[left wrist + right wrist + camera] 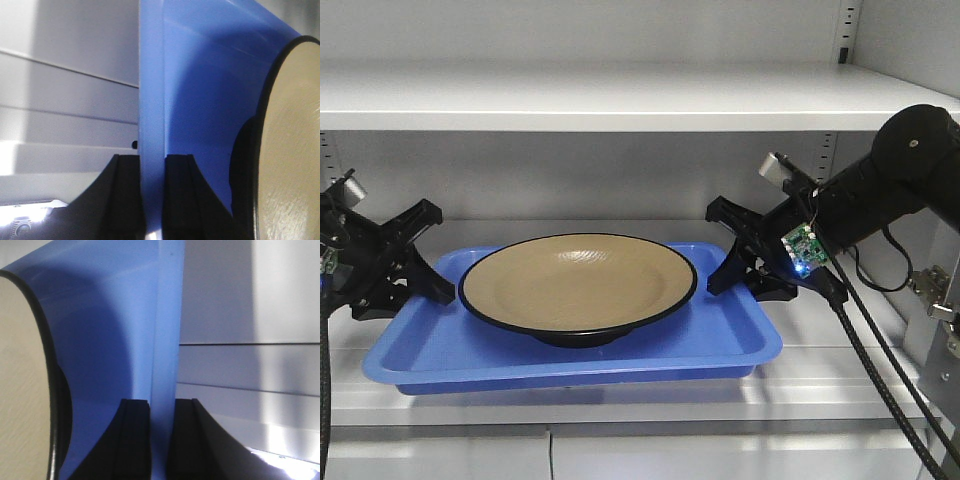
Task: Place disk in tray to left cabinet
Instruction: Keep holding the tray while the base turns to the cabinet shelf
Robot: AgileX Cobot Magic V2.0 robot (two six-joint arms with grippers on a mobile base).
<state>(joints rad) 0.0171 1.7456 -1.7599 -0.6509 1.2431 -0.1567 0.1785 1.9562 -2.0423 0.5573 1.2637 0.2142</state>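
This looks like a robot lab or test room rather than a home; a plain light grey metal cabinet [620, 100] with flat shelves and slotted rails at its back corners fills the view; 2 black robot arms with exposed circuit boards and loose cables reach into it.

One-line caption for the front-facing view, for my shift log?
Both grippers, left and right, clamp the blue tray carrying the tan disk in front of the grey cabinet shelf.

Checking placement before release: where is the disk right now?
In the front view the disk sits centred in the blue tray, held up in front of the grey cabinet shelf, between the left gripper and right gripper.
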